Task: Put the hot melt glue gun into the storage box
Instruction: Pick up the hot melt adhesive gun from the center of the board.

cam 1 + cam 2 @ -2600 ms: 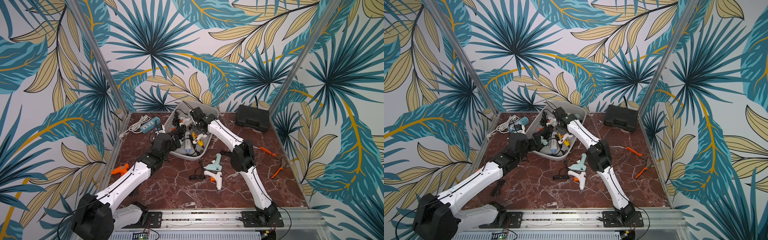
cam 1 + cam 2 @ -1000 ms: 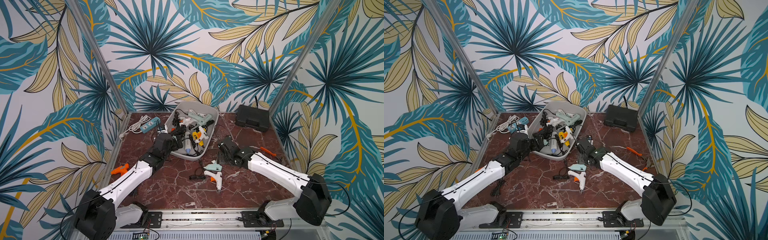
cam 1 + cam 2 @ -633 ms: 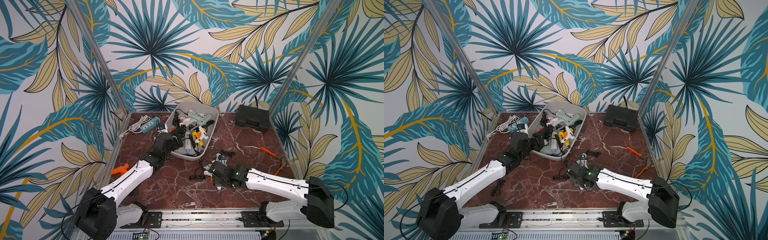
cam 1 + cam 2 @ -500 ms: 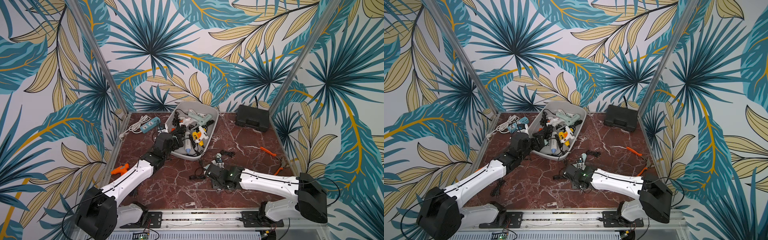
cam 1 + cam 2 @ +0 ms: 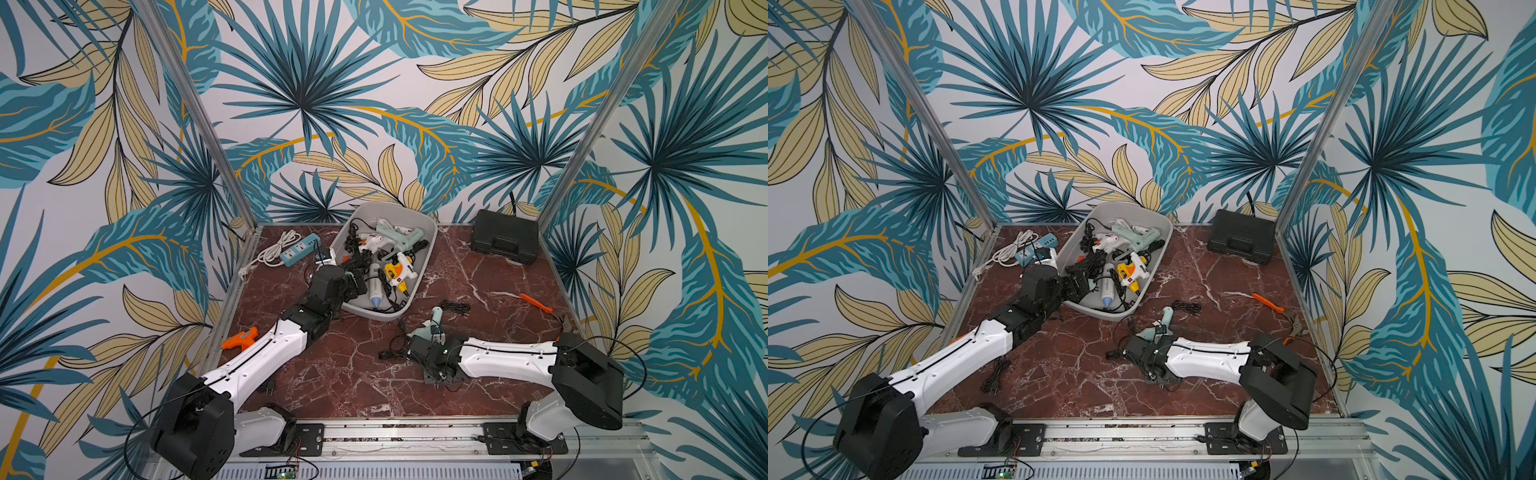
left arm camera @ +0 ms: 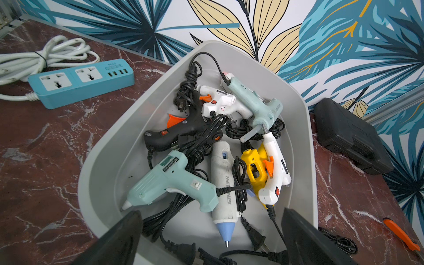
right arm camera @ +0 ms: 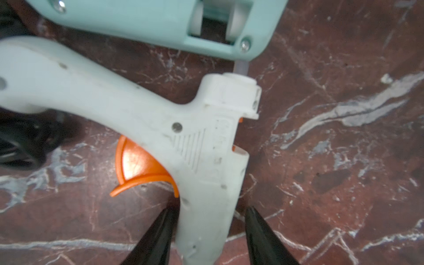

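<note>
on the white pen-shaped glue gun inside the storage box, lettering beginning "gr" and ending "ver" can be read, its middle crossed by a cord. the white hot melt glue gun, with an orange trigger, is laid flat on the worktop, outside the box. its barrel is straddled by the right pincer, which is partly open. one finger is set against it beside the trigger, while a sliver of worktop is seen between the other finger and the barrel, so nothing is clamped. this gun is shown only in the right wrist view. in both top views it is hidden under the wrist, and only the mint glue gun beside it is seen. the left pincer is held wide open and empty over the box's near end.
</note>
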You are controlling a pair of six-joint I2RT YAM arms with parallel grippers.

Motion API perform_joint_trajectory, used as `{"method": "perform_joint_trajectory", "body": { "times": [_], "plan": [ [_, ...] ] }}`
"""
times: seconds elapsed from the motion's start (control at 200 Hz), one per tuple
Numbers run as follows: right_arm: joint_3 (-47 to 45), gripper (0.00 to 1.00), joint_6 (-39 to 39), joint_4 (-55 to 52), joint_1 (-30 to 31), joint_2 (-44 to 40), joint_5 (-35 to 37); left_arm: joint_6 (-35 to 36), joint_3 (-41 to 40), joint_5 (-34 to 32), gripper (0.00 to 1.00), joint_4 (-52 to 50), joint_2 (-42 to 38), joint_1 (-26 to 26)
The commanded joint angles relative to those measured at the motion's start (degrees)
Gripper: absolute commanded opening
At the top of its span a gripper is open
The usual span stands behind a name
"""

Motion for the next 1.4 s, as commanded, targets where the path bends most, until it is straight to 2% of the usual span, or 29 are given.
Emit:
{"method": "perform_joint_trajectory", "body": {
  "times": [0.0,0.13,0.25,0.471,0.591,0.887,1.047,1.242,1.392],
  "plan": [
    [-2.0,0.53,-0.4,3.5,-1.2,2.1,-0.2,-0.2,-0.6,-0.5,1.0,0.4,0.0,0.5],
    [-2.5,0.5,-1.0,5.0,-2.2,3.1,-0.7,-0.2,-0.5,-0.5,1.0,0.2,-0.1,0.5],
    [-3.1,0.4,-1.1,5.0,-2.5,2.9,-0.8,-0.2,-0.5,-0.6,1.0,0.0,-0.2,0.4],
    [-4.7,0.18,-1.3,2.9,-2.5,-2.1,0.6,-0.3,-0.3,-0.7,1.0,-0.1,-0.5,0.4],
    [-5.0,0.0,-3.2,1.3,-2.5,-6.3,3.0,-0.1,0.3,-0.4,1.0,-0.6,-0.5,0.4],
    [-5.1,0.0,-14.4,0.7,-2.4,-17.9,10.5,3.9,4.6,3.3,1.0,-5.2,-1.8,0.5],
    [-4.1,0.0,-25.0,2.2,-2.4,-24.2,15.0,9.4,9.9,10.5,1.0,-11.3,-2.0,1.1],
    [-2.6,0.0,-41.9,8.2,-2.5,-28.0,22.5,19.1,18.5,26.9,1.0,-22.1,-0.9,1.8],
    [-2.5,0.0,-54.9,17.8,-2.8,-28.3,25.4,25.7,23.9,41.3,1.0,-27.6,2.5,1.8]
  ]
}}
